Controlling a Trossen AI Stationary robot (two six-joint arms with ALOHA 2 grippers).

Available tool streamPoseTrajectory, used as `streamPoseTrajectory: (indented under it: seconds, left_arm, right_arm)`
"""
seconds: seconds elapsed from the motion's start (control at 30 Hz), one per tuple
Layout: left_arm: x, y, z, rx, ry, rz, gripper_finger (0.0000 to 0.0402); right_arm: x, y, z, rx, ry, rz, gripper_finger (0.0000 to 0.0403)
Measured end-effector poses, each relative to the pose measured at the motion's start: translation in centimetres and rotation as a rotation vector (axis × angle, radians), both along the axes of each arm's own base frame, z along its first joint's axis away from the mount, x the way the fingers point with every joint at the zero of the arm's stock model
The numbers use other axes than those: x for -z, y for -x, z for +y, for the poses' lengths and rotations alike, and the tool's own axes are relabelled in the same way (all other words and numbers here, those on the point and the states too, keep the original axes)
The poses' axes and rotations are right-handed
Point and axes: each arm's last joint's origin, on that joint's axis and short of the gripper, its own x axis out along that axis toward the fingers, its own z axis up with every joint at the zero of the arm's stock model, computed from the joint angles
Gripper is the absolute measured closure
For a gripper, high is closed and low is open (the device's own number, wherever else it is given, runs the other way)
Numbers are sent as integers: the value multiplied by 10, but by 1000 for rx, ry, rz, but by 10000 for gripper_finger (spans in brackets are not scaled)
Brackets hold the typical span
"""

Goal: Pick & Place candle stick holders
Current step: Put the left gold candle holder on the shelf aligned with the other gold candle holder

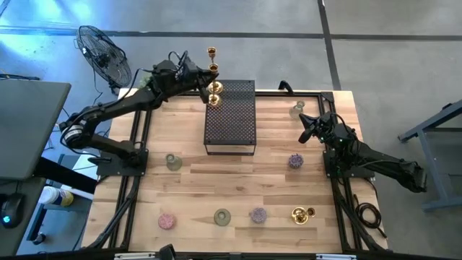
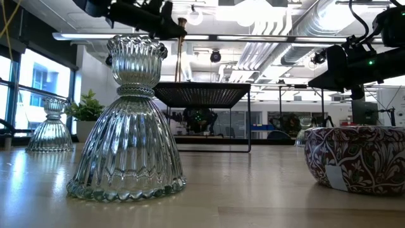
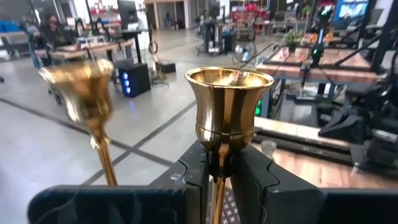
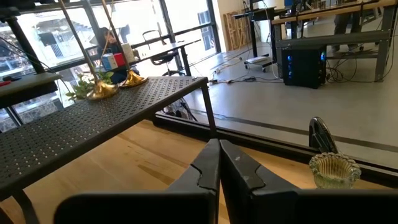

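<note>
Gold brass fills the left wrist view: the left tool (image 3: 217,171) pinches the slim stem of a gold candlestick (image 3: 228,106), its cup standing upright just above the fingers. Just beside it stands a second gold candlestick (image 3: 87,99), apparently already placed. From above, the left tool (image 1: 196,74) hangs at the far edge of the black perforated box (image 1: 231,115), with the round gold base (image 1: 215,88) of the held piece just over that edge — whether it touches the top I cannot tell. The right tool (image 1: 309,127) waits well apart on the other side of the box, fingers pressed together and empty, with a clear glass cup (image 4: 334,168) just ahead of it on the wooden bench (image 1: 188,188). By my reading the task is at an early stage: one candlestick seems set on the box and this one is nearly down. Left on the bench, all well away from both tools, are a gold holder standing upright, a purple cup (image 1: 296,160), a pink cup (image 1: 167,219), two greenish glass holders (image 1: 173,161) and another purple piece (image 1: 258,214) — most of the work remains.
</note>
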Motion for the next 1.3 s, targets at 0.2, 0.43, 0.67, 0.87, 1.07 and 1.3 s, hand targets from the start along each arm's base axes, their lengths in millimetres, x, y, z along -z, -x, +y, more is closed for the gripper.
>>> streamPoseTrajectory:
  seconds: [0.2,0.43,0.67,0.87,1.07,1.3]
  left_arm:
    - [0,0,-1,6,-12,8,357]
    - [0,0,0,1,-13,9,357]
    - [2,-2,1,-8,-7,14,357]
    - [1,-2,1,-11,-7,3,357]
    - [1,-2,2,-12,-18,-4,357]
    - [1,-2,2,-13,-15,-6,357]
  right_arm:
    - [0,0,0,0,0,0,402]
    - [0,0,0,0,0,0,402]
    - [0,0,0,0,0,0,402]
    - [0,0,0,0,0,0,402]
    - [0,0,0,0,0,0,402]
    - [0,0,0,0,0,0,402]
